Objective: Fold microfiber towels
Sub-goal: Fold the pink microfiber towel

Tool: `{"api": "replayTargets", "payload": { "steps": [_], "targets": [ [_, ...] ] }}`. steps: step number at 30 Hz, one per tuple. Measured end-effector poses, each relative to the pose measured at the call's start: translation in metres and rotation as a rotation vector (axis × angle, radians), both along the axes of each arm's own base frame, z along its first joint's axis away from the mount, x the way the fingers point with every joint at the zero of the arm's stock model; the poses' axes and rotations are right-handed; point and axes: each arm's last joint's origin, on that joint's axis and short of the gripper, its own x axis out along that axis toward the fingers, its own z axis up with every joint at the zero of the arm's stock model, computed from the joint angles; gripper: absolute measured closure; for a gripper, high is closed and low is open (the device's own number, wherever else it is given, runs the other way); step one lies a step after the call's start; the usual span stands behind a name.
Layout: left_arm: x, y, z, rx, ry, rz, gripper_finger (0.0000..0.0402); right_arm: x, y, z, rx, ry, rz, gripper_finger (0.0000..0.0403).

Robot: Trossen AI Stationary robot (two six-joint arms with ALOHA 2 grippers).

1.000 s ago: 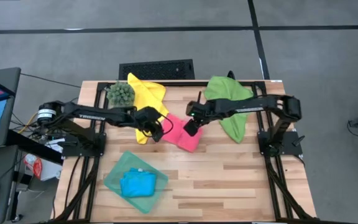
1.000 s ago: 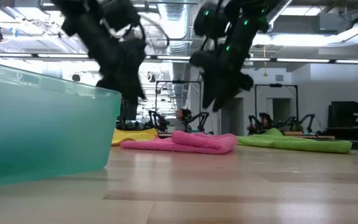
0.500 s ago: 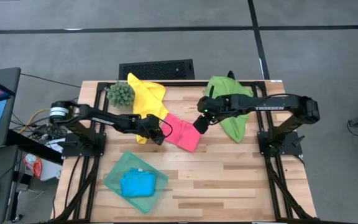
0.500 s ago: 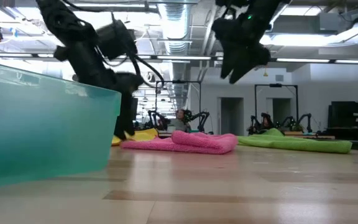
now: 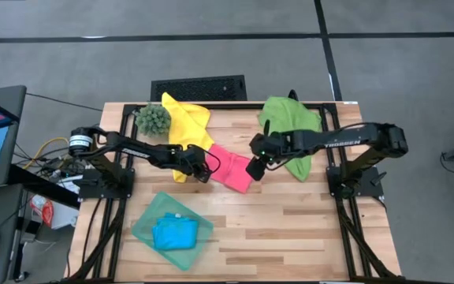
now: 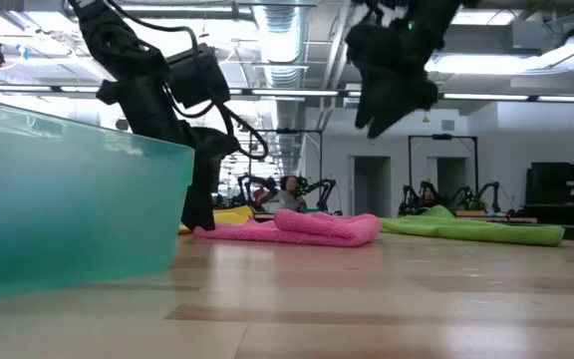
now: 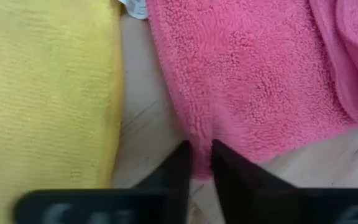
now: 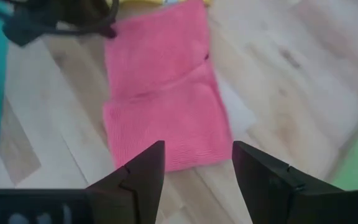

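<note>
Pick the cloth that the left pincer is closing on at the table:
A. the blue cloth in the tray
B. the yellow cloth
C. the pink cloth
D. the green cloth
C: in the left wrist view the left pincer has its fingers nearly together on the edge of the pink cloth, with the yellow cloth lying apart beside it.

One camera hangs overhead, looking straight down on the whole worktop (image 5: 290,229); another sits at worktop level, facing across it into the room. Each wrist camera looks closely past its own fingers, and all four views share the pink towel (image 5: 231,167).
</note>
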Motion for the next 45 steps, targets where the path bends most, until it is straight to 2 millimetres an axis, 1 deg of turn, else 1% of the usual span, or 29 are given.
{"api": "replayTargets", "payload": {
  "steps": [1, 2, 6, 9, 11, 13, 17, 21, 23, 27, 30, 32, 36, 39, 41, 45],
  "targets": [
    [0.001, 0.000, 0.000, -0.007, -0.007, -0.009, 0.0378, 0.000, 0.000, -0.008, 0.012, -0.019, 0.012, 0.0192],
    [0.001, -0.001, 0.000, -0.012, -0.015, -0.021, 0.0389, 0.002, 0.000, -0.015, 0.020, -0.061, 0.031, 0.0193],
    [0.003, -0.001, 0.001, -0.015, -0.031, -0.013, 0.0393, 0.009, 0.002, -0.035, 0.048, -0.262, 0.127, 0.0211],
    [0.004, -0.001, 0.002, -0.025, -0.044, -0.011, 0.0399, 0.015, 0.007, -0.057, 0.073, -0.358, 0.177, 0.0240],
    [0.004, -0.002, 0.002, -0.043, -0.050, -0.006, 0.0399, 0.015, 0.013, -0.076, 0.089, -0.341, 0.201, 0.0262],
    [0.004, -0.002, 0.002, -0.047, -0.056, -0.007, 0.0399, 0.022, 0.019, -0.088, 0.094, -0.372, 0.227, 0.0285],
    [0.005, -0.001, 0.003, -0.046, -0.062, -0.006, 0.0400, 0.032, 0.033, -0.120, 0.108, -0.323, 0.266, 0.0326],
    [0.005, -0.002, 0.003, -0.047, -0.064, -0.007, 0.0401, 0.042, 0.037, -0.137, 0.131, -0.307, 0.251, 0.0355],
    [0.005, -0.002, 0.003, -0.049, -0.066, -0.009, 0.0401, 0.042, 0.036, -0.145, 0.149, -0.276, 0.223, 0.0366],
    [0.006, -0.002, 0.004, -0.067, -0.075, -0.046, 0.0401, 0.045, 0.036, -0.149, 0.170, -0.272, 0.199, 0.0382],
    [0.009, -0.003, 0.007, -0.081, -0.088, -0.063, 0.0401, 0.045, 0.037, -0.145, 0.174, -0.277, 0.198, 0.0388],
    [0.012, -0.003, 0.010, -0.092, -0.101, -0.076, 0.0401, 0.043, 0.037, -0.135, 0.174, -0.298, 0.200, 0.0387],
    [0.018, -0.003, 0.018, -0.103, -0.112, -0.093, 0.0401, 0.037, 0.035, -0.105, 0.136, -0.350, 0.174, 0.0378],
    [0.025, -0.002, 0.029, -0.096, -0.132, -0.113, 0.0401, 0.029, 0.032, -0.092, 0.061, -0.322, 0.127, 0.0376],
    [0.030, -0.001, 0.035, -0.085, -0.144, -0.127, 0.0401, 0.023, 0.030, -0.090, 0.021, -0.274, 0.097, 0.0377],
    [0.040, -0.002, 0.049, -0.077, -0.194, -0.168, 0.0401, 0.016, 0.024, -0.099, -0.010, -0.166, 0.062, 0.0383]
  ]
}}
